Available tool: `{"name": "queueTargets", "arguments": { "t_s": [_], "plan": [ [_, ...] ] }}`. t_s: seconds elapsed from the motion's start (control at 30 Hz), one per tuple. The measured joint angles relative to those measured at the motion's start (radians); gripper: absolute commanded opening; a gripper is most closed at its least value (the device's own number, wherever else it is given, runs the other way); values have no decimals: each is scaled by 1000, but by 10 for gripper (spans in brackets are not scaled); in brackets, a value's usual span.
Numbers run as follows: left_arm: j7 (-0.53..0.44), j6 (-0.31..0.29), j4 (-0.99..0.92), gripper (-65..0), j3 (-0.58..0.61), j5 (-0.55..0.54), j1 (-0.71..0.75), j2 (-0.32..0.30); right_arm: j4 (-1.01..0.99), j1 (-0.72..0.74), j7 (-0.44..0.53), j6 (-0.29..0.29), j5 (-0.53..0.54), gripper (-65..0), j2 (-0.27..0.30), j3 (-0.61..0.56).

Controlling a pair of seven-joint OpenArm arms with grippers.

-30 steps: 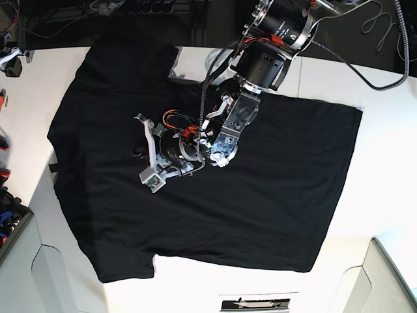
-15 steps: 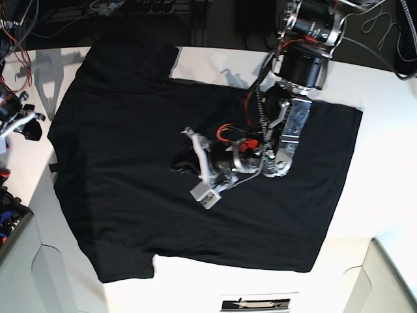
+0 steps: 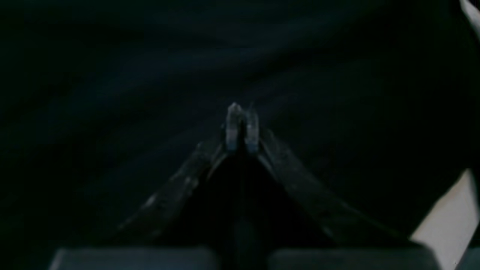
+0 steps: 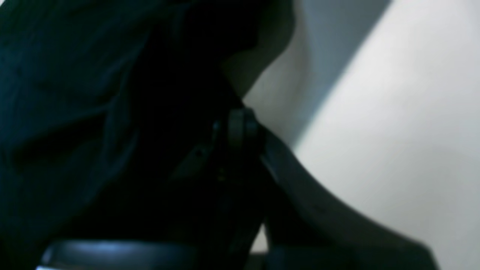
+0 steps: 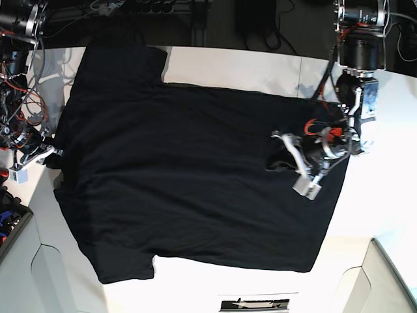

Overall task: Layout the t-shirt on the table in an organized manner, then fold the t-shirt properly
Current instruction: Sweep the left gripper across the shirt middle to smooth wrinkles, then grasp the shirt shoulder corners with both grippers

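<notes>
The black t-shirt (image 5: 182, 169) lies spread flat over most of the white table (image 5: 384, 195), one sleeve at the far left and one at the near left. My left gripper (image 5: 275, 161) is above the shirt's right part. In the left wrist view it (image 3: 242, 123) is shut over dark fabric (image 3: 112, 75), and nothing shows pinched between its tips. My right gripper (image 5: 55, 156) sits at the shirt's left edge. In the right wrist view it (image 4: 242, 127) is shut, with cloth (image 4: 75, 93) on one side and bare table (image 4: 393, 112) on the other.
A bin of coloured parts (image 5: 8, 222) stands off the table's left front corner. Cables and dark equipment (image 5: 150, 10) run along the far edge. A printed label (image 5: 255, 304) lies at the front edge, and a grey corner piece (image 5: 391, 274) at the front right.
My left gripper has moved from the shirt's middle to its right part, staying shut. My right arm has come in from the left and down to the shirt's left edge.
</notes>
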Motion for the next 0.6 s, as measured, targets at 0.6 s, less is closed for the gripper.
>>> {"name": "queueTargets", "arguments": {
  "t_s": [0.6],
  "plan": [
    [170, 0, 2, -642, -251, -350, 42, -142, 201, 8, -290, -11, 103, -650, -34, 70]
  ]
}}
